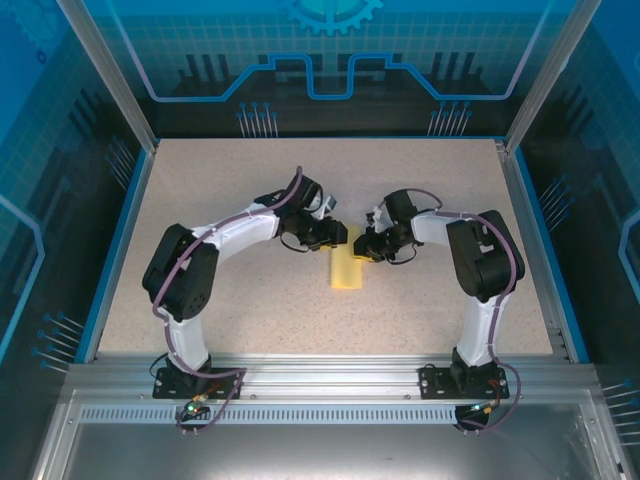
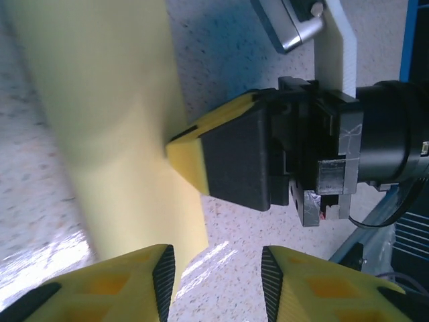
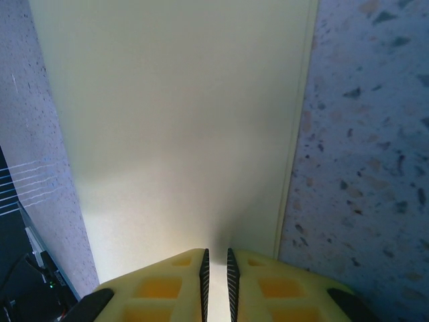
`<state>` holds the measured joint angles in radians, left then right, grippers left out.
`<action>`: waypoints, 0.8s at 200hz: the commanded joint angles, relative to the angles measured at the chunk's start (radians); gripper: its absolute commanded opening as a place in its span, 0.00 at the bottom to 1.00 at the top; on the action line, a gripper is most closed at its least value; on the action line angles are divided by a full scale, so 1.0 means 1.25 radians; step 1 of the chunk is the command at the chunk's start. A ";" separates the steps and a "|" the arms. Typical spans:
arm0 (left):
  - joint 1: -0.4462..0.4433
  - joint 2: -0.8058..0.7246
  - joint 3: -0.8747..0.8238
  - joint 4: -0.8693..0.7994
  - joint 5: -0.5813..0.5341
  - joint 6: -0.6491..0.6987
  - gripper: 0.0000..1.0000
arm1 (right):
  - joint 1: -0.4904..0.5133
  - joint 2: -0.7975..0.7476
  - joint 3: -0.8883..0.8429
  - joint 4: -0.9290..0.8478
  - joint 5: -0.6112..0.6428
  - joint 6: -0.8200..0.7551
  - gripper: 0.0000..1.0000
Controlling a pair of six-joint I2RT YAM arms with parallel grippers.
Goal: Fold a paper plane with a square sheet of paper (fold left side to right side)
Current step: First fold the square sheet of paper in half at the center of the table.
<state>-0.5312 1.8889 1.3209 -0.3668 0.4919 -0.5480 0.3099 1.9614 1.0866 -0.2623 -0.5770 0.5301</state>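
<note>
With the right claw (image 3: 216,255) pressing on the folded paper (image 1: 347,272) at its right side and the left claw (image 2: 218,261) spread just beside it, a sideways tug could skew the crease.

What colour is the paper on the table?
The paper is yellow, clearest in the top view.

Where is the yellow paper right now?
The folded bright-yellow sheet of paper lies flat in the middle of the speckled table in the top view, between the left gripper and the right gripper.
</note>
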 commanded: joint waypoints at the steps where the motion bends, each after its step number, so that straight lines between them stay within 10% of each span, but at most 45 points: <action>1: -0.006 0.055 -0.001 0.028 0.050 -0.012 0.40 | 0.015 0.039 -0.004 -0.047 0.054 -0.018 0.18; 160: 0.002 0.097 -0.078 -0.047 -0.083 0.029 0.39 | 0.018 0.064 0.023 -0.117 0.087 -0.053 0.19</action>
<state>-0.5358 2.0357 1.2930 -0.3614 0.4267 -0.5362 0.3164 1.9770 1.1271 -0.3248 -0.5583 0.4927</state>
